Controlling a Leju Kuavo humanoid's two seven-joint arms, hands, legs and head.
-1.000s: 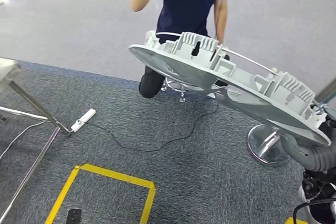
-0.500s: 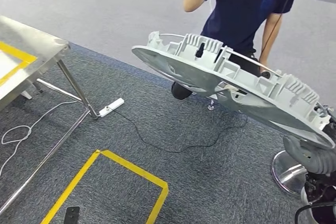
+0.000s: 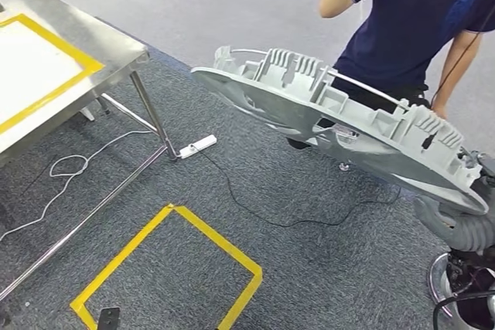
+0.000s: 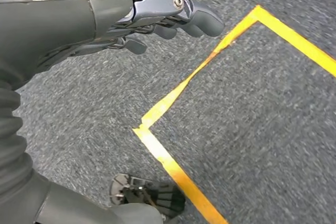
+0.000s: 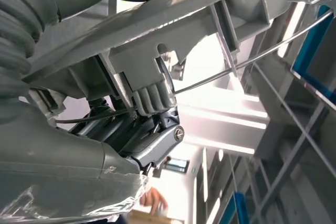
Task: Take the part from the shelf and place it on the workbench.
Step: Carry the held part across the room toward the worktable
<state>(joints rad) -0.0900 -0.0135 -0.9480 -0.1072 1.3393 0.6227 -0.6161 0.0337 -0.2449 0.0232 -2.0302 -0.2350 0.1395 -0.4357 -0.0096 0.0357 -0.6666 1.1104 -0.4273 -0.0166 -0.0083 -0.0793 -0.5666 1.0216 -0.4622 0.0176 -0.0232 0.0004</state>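
Far left in head view: steel bench with yellow tape border, top white inside the tape, legs on grey carpet. White cable loop on floor under bench edge. White power strip by bench leg, black cord trailing right from it. Yellow tape square on carpet, lower centre; same yellow tape in left wrist view. Left hand hanging above carpet, fingers loosely spread, holding nothing. Centre to right: large grey plastic part, long curved shell with ribs and a thin wire rod along top, held in air, tilted down to the right, well apart from bench. Right end of part gripped by right hand; in right wrist view fingers clamped on the part's ribbed edge. Upper right: person in dark navy shirt crouched behind part, one arm raised. Chrome round base at lower right.
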